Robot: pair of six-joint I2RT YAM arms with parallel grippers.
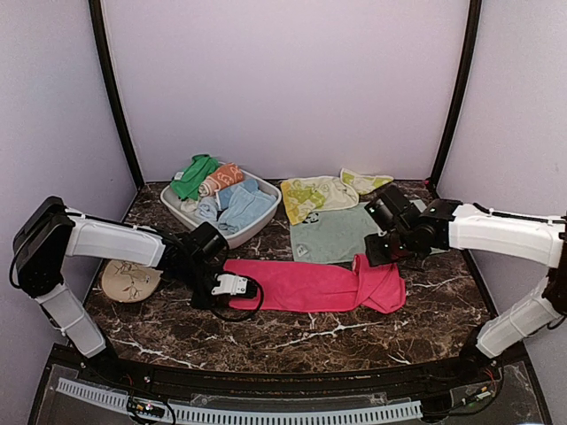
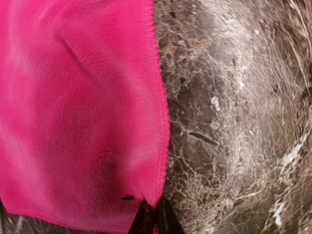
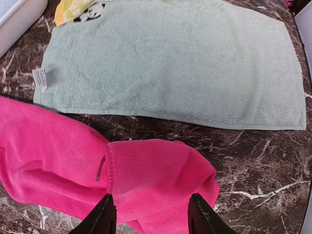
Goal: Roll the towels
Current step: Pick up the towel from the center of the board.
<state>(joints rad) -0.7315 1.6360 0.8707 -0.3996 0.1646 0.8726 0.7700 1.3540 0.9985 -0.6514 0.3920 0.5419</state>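
Observation:
The hot-pink towel (image 1: 310,285) lies lengthwise across the middle of the table, its right end folded over itself (image 3: 156,175). My left gripper (image 1: 237,285) is at its left end, with the dark fingertips (image 2: 155,219) pinched shut on the towel's corner edge (image 2: 78,112). My right gripper (image 1: 383,257) hovers over the folded right end; its jaws (image 3: 152,217) stand open with the pink cloth below them. Behind the pink towel the pale mint towel (image 1: 341,235) (image 3: 170,58) lies flat. The yellow-lime towel (image 1: 314,193) (image 3: 73,9) overlaps the mint towel's far left corner.
A grey basket (image 1: 266,217) at the back left holds several rolled and loose cloths. A small lime-and-white cloth (image 1: 368,180) lies at the back right. A beige round mat (image 1: 130,279) sits by the left arm. Dark marble tabletop (image 1: 354,341); walls close off the sides and back.

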